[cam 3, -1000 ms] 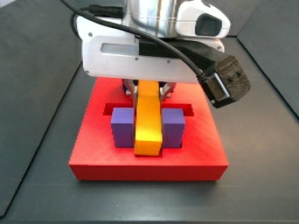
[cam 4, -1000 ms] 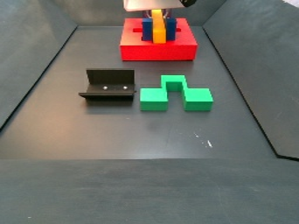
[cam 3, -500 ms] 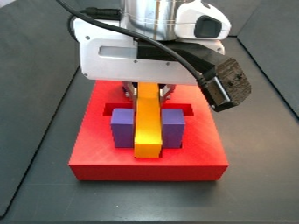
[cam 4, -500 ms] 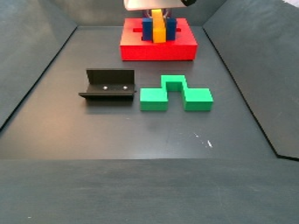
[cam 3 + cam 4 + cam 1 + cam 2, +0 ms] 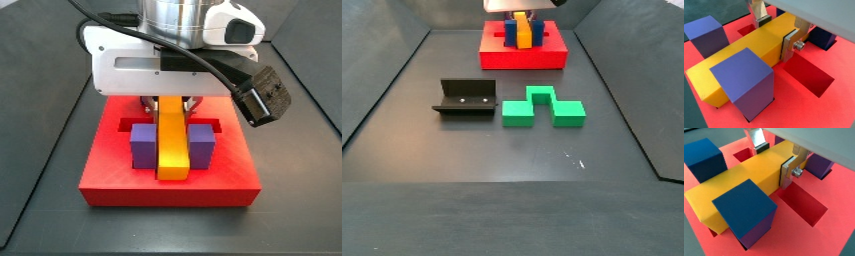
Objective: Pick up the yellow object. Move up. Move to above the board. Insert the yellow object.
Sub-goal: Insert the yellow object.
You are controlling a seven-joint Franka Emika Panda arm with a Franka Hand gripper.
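My hand [image 5: 776, 31] grips the bar [image 5: 747, 55] between the posts [image 5: 745, 80]. I should push straight down into the board [image 5: 120, 185], no tilting.

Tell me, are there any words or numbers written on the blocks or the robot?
None can be read: the yellow object, the board, the gripper closed on the yellow object over the board, the green block and the fixture all show plain surfaces.

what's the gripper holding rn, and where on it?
The gripper holds the yellow bar, clamped across its narrow width near its middle, over the red board. The rest of the bar runs between two pairs of posts.
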